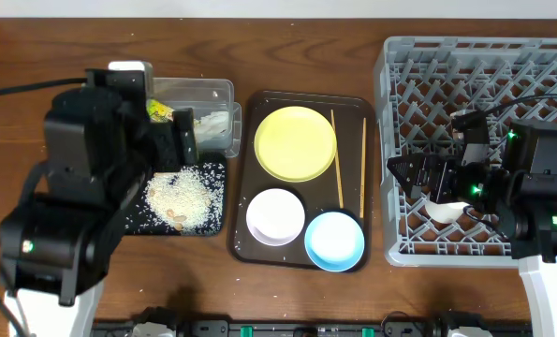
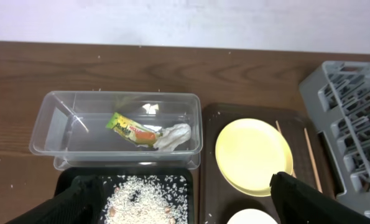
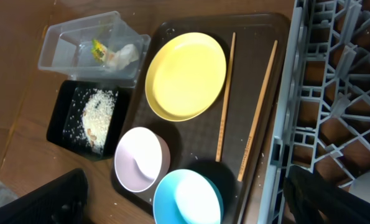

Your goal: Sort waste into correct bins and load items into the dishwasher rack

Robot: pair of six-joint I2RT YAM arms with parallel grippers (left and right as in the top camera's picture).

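Observation:
The green-and-orange wrapper (image 2: 133, 129) and the white tissue (image 2: 173, 137) lie in the clear tub (image 2: 54, 134). Rice (image 2: 146, 198) is piled in the black tray (image 1: 138, 223). My left gripper (image 2: 185, 205) is open and empty above the black tray. The yellow plate (image 1: 296, 142), pinkish-white bowl (image 1: 275, 215), light blue bowl (image 1: 334, 240) and two chopsticks (image 1: 338, 159) lie on the brown serving tray. My right gripper (image 3: 185, 202) is open and empty at the left edge of the grey rack (image 1: 540, 65). The white cup (image 1: 444, 210) sits in the rack beside it.
The brown serving tray (image 1: 241, 234) stands between the bins and the rack. A few rice grains lie scattered on the serving tray and on the wooden table. The left arm's body covers part of the clear tub in the overhead view.

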